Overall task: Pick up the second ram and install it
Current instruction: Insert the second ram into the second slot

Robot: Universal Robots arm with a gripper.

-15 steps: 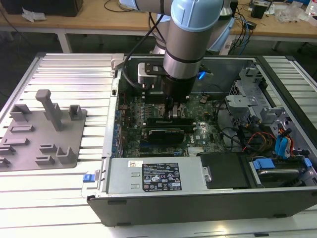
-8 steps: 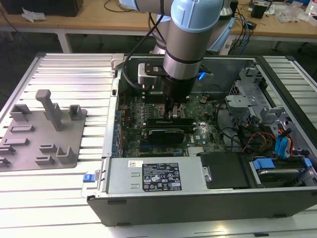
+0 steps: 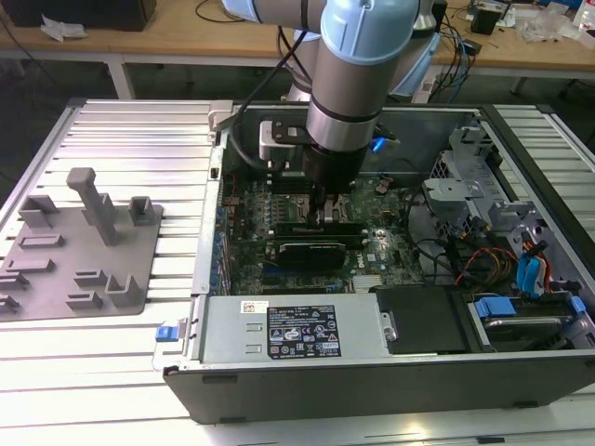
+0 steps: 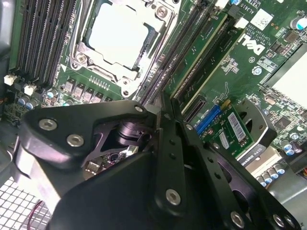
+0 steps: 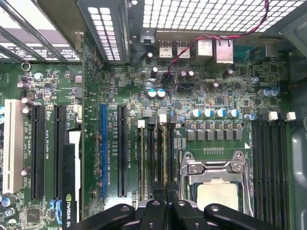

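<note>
1. In the exterior view the arm reaches down into the open computer case (image 3: 521, 279), which lies on the slatted desk (image 3: 139, 139). The claw (image 3: 327, 212) is low over the motherboard (image 3: 270, 200), just above the black expansion card (image 3: 311, 249). A grey fixture tray (image 3: 79, 246) sits on the desk toward the exterior view's left, well apart from the case.
2. In the second wrist view the claw (image 4: 163, 115) has its black fingers (image 4: 169, 143) drawn close together over the memory slots (image 4: 184, 57) beside the processor socket (image 4: 122, 36). A thin edge, apparently the second ram (image 4: 154, 109), shows between the fingertips, so it seems gripped, standing at the slots.
3. In the first wrist view the claw (image 5: 166, 189) sits closed right above the slots (image 5: 156, 158), next to the processor socket (image 5: 216, 184).
</note>
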